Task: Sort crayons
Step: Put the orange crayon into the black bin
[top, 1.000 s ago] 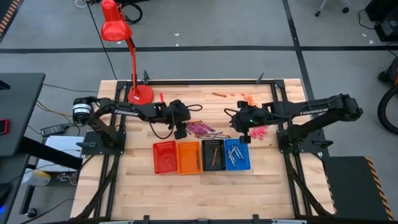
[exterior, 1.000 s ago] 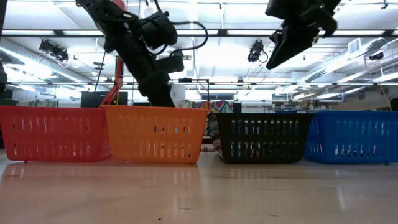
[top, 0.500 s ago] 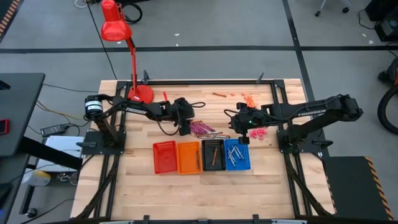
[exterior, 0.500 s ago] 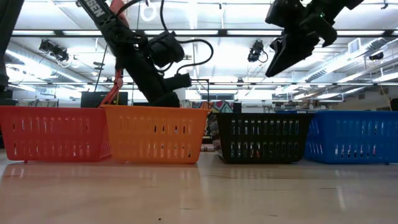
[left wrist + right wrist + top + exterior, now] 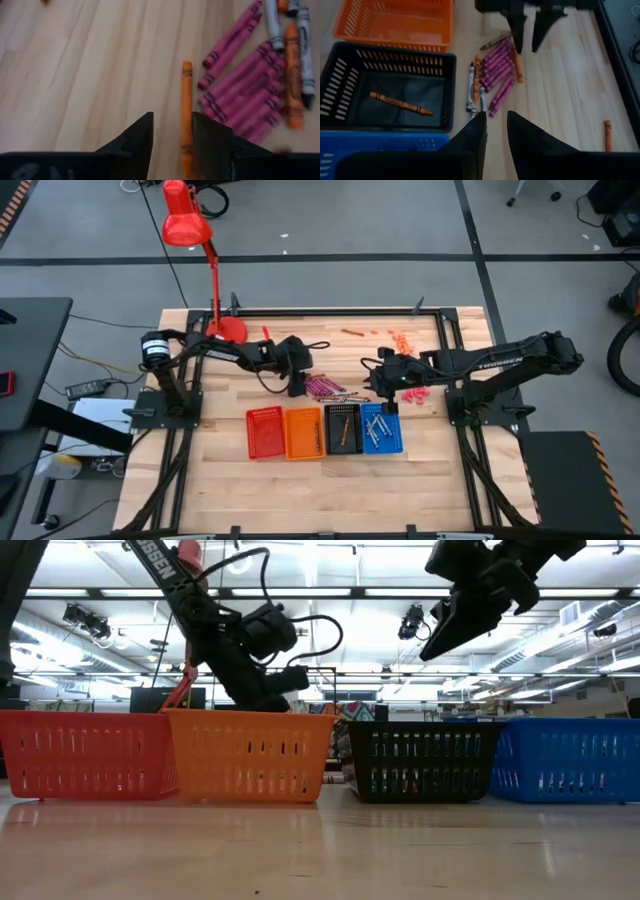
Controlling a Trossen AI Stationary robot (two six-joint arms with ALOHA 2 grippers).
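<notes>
Left tool [image 5: 172, 132] — now lower, open over orange crayon [image 5: 186, 117] beside magenta pile [image 5: 247, 97]

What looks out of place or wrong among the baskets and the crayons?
One orange crayon lies alone in the black basket, while the orange basket beside it shows a crayon inside too. That colour mismatch looks odd. A few crayons also lie scattered near the table's far edge, apart from the main pile.

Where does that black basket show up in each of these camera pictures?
High view: black basket, third in the row, between orange basket and blue.
Low view: right of centre, orange basket beside it.
Left wrist view: not in it.
Right wrist view, below the orange basket.
</notes>
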